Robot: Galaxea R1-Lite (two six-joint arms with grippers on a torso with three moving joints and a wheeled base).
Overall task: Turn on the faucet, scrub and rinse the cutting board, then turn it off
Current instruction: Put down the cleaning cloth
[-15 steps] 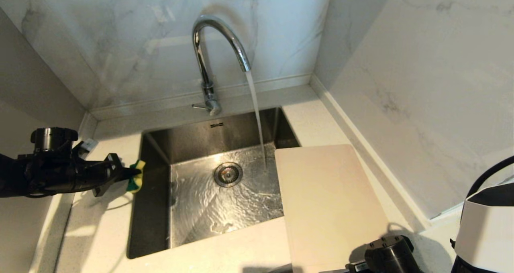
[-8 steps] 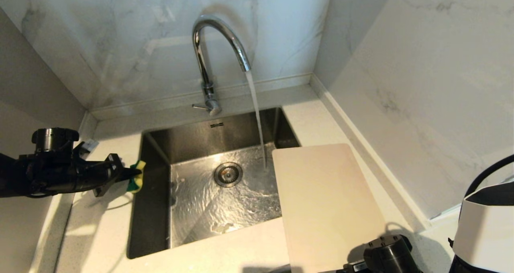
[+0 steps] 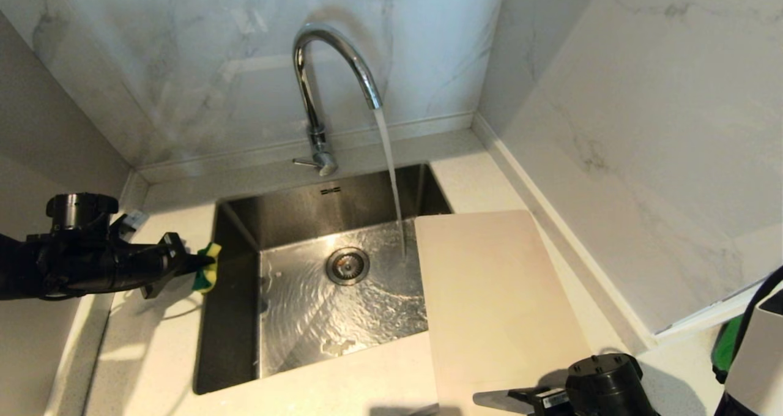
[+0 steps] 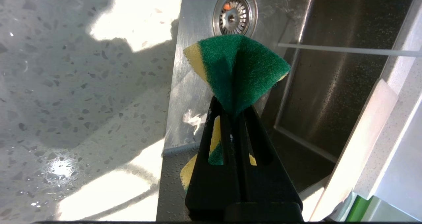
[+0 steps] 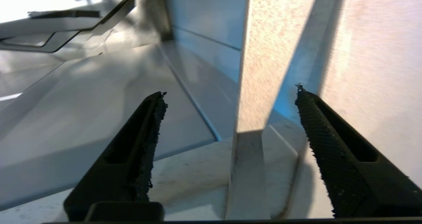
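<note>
A: Since a second ago the board (image 3: 498, 306) has slid toward twelve o'clock; the right gripper (image 5: 230, 95), at five o'clock, now gapes empty.

B: Left gripper (image 4: 235, 113), at nine o'clock, pinches the sponge (image 4: 237, 69); faucet (image 3: 330, 79) running. Scrubbing probably comes next.

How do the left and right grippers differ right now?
The left gripper is shut on the sponge; the right gripper is open with the cutting board edge-on between its fingers, ungripped. The left hangs over the sink's left rim; the right sits at the board's near end. Both are black, with tapered fingers.
</note>
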